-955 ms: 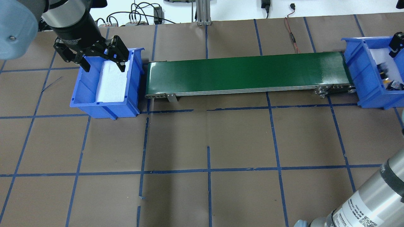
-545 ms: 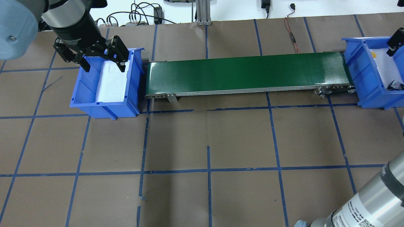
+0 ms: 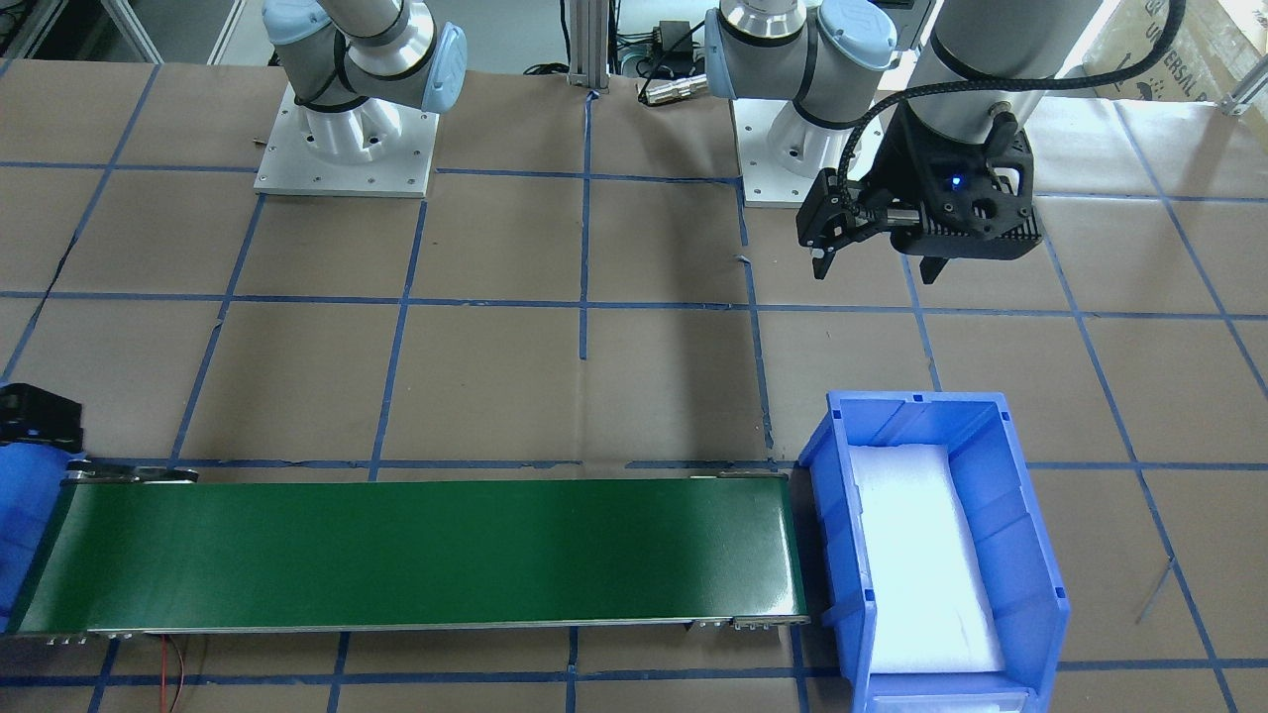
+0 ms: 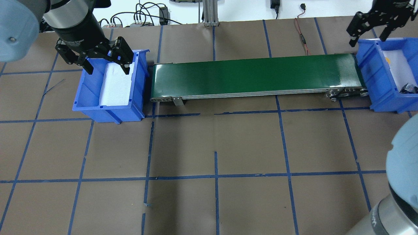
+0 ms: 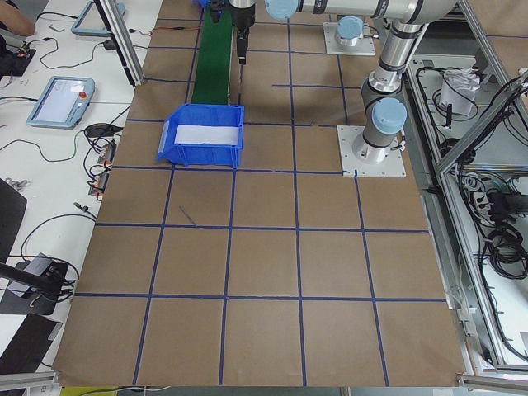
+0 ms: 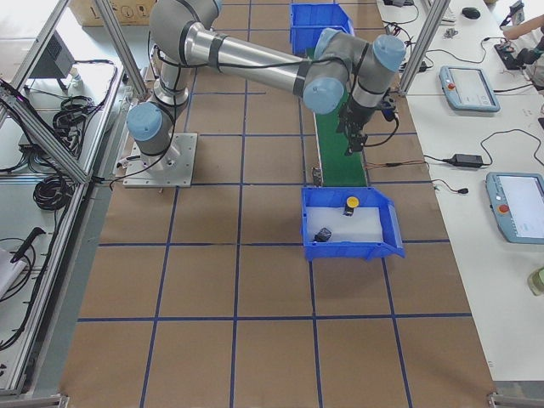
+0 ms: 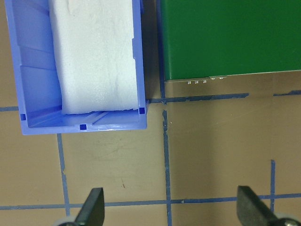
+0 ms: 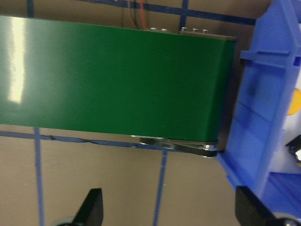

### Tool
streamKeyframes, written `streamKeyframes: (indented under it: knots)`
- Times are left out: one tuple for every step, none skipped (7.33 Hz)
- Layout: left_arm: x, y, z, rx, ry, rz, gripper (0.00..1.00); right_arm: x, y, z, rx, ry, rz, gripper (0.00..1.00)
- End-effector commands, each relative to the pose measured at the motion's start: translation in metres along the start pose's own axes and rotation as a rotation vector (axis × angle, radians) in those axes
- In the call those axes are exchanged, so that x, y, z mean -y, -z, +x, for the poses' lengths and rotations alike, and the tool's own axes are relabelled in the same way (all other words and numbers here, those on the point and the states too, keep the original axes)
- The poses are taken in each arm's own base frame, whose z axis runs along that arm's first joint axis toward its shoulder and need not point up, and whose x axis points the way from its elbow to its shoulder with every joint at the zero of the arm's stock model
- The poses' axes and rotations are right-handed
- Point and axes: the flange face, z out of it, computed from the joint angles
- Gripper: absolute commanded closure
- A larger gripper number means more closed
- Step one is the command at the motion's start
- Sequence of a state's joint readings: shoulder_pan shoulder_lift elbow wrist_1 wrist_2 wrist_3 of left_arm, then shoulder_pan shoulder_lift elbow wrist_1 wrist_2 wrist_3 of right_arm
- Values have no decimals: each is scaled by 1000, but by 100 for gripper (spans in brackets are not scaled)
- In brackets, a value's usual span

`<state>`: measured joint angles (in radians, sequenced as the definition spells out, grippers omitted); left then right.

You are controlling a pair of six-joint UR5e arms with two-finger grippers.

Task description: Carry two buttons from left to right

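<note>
yellow button (image 6: 351, 204) upright, dark button (image 6: 323, 234) orientation unclear

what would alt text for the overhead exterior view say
A green conveyor belt links two blue bins. The open left gripper hangs near the left bin, lined with foam; the open right gripper hangs by the right bin, which holds a yellow-capped button and a dark button.

Glossy green belt (image 4: 254, 73), blue plastic bin (image 4: 138, 83), white foam pad (image 4: 114, 88).

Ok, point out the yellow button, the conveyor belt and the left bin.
yellow button (image 6: 351, 202): exterior right view, its cap.
conveyor belt (image 4: 254, 73): overhead view, belt middle.
left bin (image 4: 88, 88): overhead view, side wall.
</note>
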<state>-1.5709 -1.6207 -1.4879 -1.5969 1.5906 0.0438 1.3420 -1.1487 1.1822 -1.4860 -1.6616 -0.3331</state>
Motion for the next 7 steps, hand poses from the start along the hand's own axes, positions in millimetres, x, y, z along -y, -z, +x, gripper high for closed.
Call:
streamKeyframes:
  knots:
    - [0,0,0,0,-1,1,0,-12,24,-171,-26,-12,33,0]
    - [0,0,0,0,-1,-1,0,-34,40,-232,33,-34,56,0]
    - [0,0,0,0,-1,-1,0,-56,44,-251,82,-57,48,0]
    - [0,0,0,0,-1,1,0,-76,43,-245,86,-45,50,0]
    - [0,0,0,0,-1,-1,0,-93,45,-235,87,-61,106,0]
    - [0,0,0,0,-1,-1,0,-107,42,-214,95,-94,116,0]
    - [0,0,0,0,-1,-1,0,-117,38,-206,93,-76,108,0]
